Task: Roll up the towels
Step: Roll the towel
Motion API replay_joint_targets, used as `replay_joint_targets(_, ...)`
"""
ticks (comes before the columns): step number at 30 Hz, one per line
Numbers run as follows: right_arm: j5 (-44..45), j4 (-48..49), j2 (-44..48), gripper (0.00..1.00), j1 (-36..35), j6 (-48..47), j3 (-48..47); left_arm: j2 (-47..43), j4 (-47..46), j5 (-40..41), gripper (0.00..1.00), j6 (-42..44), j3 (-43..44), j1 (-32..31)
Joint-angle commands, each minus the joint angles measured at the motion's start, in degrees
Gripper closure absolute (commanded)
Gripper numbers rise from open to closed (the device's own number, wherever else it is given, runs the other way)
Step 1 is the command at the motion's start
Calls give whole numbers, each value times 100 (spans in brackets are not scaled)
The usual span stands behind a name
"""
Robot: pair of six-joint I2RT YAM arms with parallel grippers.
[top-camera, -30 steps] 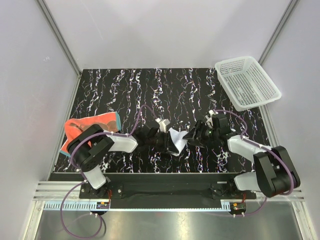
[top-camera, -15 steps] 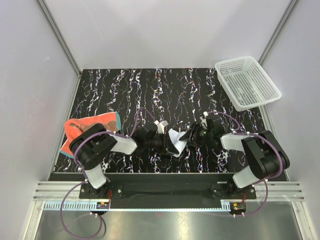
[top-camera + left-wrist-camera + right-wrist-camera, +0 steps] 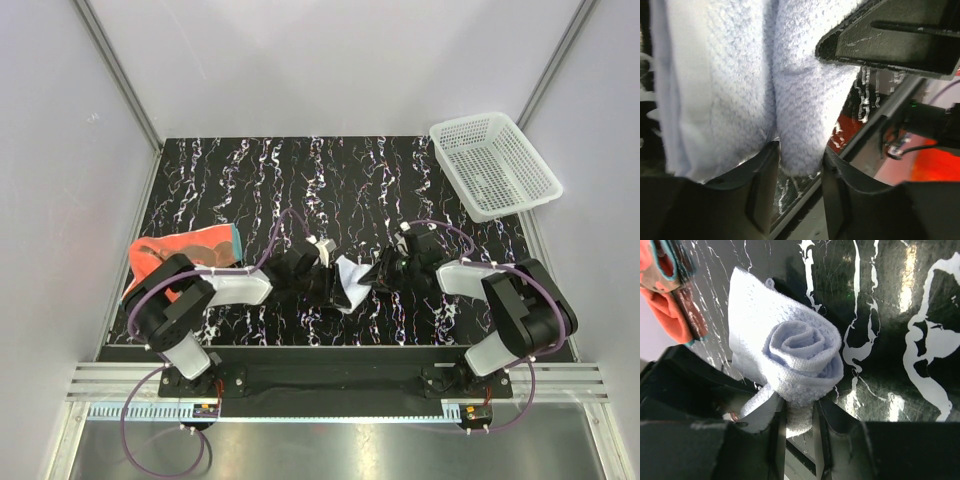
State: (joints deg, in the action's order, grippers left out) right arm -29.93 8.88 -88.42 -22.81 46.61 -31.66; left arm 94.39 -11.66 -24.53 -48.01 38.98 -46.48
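Black marbled desk (image 3: 250, 170) holds the half-rolled white towel (image 3: 349, 279) near its front edge, right fingers (image 3: 840, 437) pinching the roll's end, left fingers (image 3: 762, 200) straddling a fold, grip unclear; orange towel (image 3: 190, 248) lies at the left edge.

The white towel (image 3: 349, 281) is sitting near the front middle of the table (image 3: 250, 180), wound into a loose spiral roll. Its coils are showing at one end and a flat tail is trailing off the side. The orange-red towel (image 3: 182, 254), teal-edged with a brown side, is lying crumpled and unrolled, well apart at the left edge.
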Motion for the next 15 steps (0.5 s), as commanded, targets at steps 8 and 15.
replay_joint_targets(8, 813, -1643, 492, 78, -311, -460, -551, -553, 2597, 2125, 50, 1294, 953, -589)
replay_joint_targets(15, 989, -2303, 343, 79, -426, -644, -965, -352, 3572, 3577, 48, 1636, 1699, -1284)
